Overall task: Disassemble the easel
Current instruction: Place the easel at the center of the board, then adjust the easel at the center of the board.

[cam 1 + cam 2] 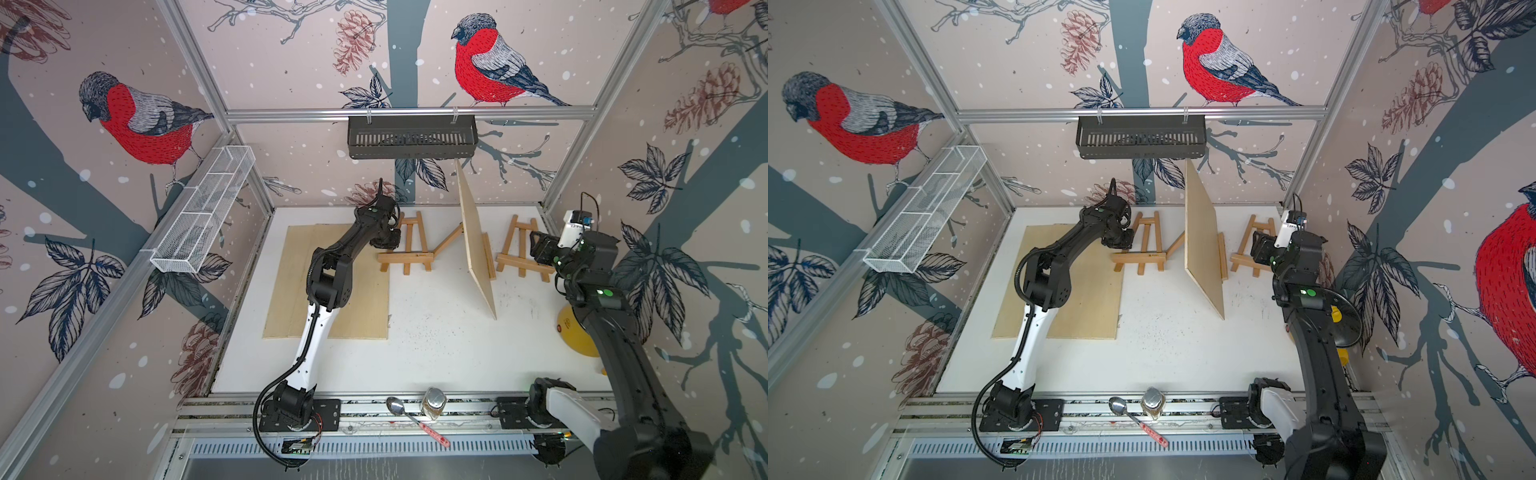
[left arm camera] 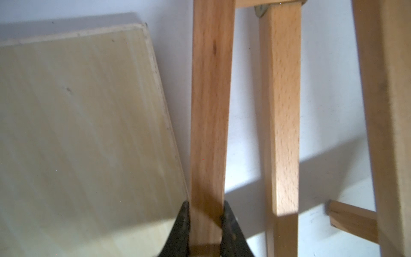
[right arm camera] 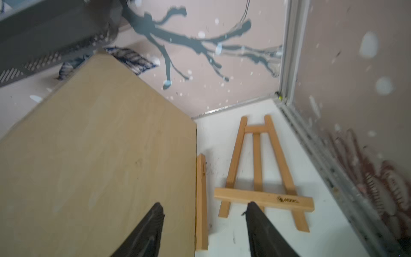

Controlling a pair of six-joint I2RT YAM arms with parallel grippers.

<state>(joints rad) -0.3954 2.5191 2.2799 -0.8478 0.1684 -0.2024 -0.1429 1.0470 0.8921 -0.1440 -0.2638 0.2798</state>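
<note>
Grip: left hand clamped on one side leg of small pale-wood A-frame easel, at far centre of white counter, just right of flat plywood sheet. Right hand has fingers apart with nothing gripped, near right face of tall plywood board, which stands tilted on edge. Second wooden easel lies flat, far right.

White table, flat board, lying easel
</note>
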